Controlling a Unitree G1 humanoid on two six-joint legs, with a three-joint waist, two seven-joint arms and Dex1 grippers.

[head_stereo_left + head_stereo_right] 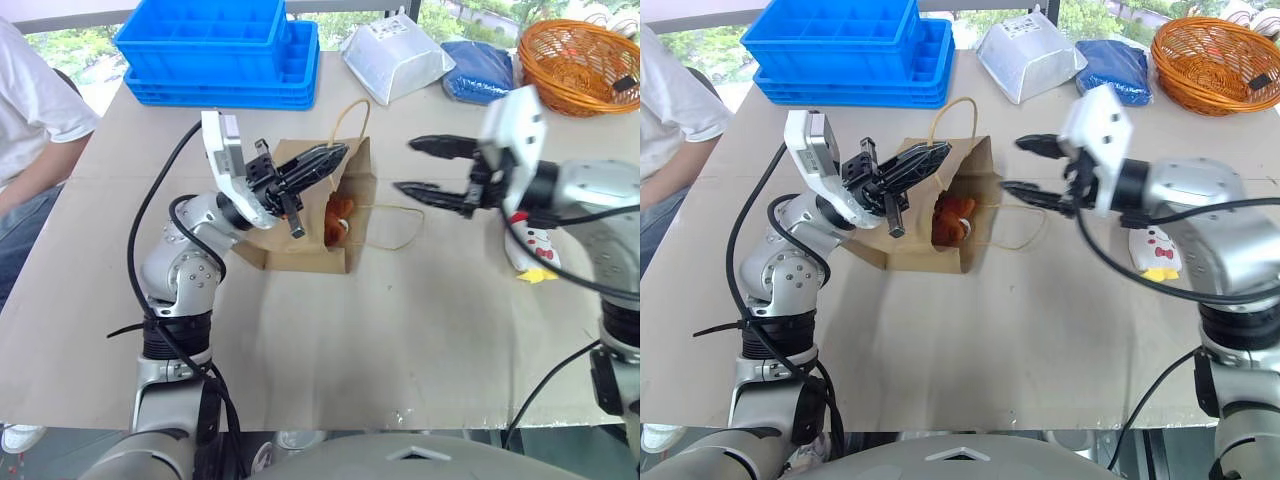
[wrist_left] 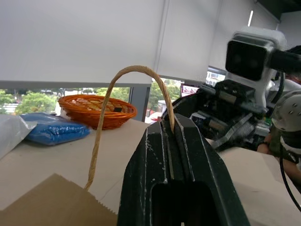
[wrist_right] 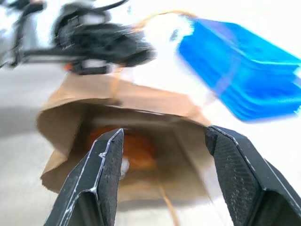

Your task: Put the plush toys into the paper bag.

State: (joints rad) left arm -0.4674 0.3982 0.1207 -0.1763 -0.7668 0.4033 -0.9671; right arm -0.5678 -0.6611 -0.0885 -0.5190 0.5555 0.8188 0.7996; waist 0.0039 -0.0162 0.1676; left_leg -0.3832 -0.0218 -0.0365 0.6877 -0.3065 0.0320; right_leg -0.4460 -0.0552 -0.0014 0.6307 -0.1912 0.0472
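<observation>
The desk [image 1: 300,350] is lying bare at its near edge. Further in, the paper bag [image 1: 930,245] is lying on its side at the middle of the desk, with its mouth opening toward the robot's right. The brown plush toy [image 1: 952,220] is sitting inside the bag, just within the mouth, and is showing orange-brown in the right wrist view [image 3: 136,146]. One cord handle [image 1: 1025,225] is trailing flat on the desk in front of the mouth, while the other cord handle [image 1: 350,120] is arching up above the bag.

The left gripper [image 1: 325,160] is reaching over the bag from the robot's left, its fingers pressed together and pinching the raised cord handle [image 2: 136,75], which is looping up out of the fingers. The right gripper [image 1: 425,167] is hovering level just beyond the bag's mouth, pointing at it, with its fingers [image 3: 106,155] standing apart and nothing between them.

The white plush toy [image 1: 1155,250], with red markings and a yellow base, is lying on the desk at the robot's right, well apart from the bag and partly behind the right arm.

At the far edge, a stack of blue trays [image 1: 220,50] is standing on the left, then a white plastic bag [image 1: 395,60], a blue pouch [image 1: 478,70] and an orange basket [image 1: 580,65]. A person in a white shirt [image 1: 30,100] is sitting at the far left.
</observation>
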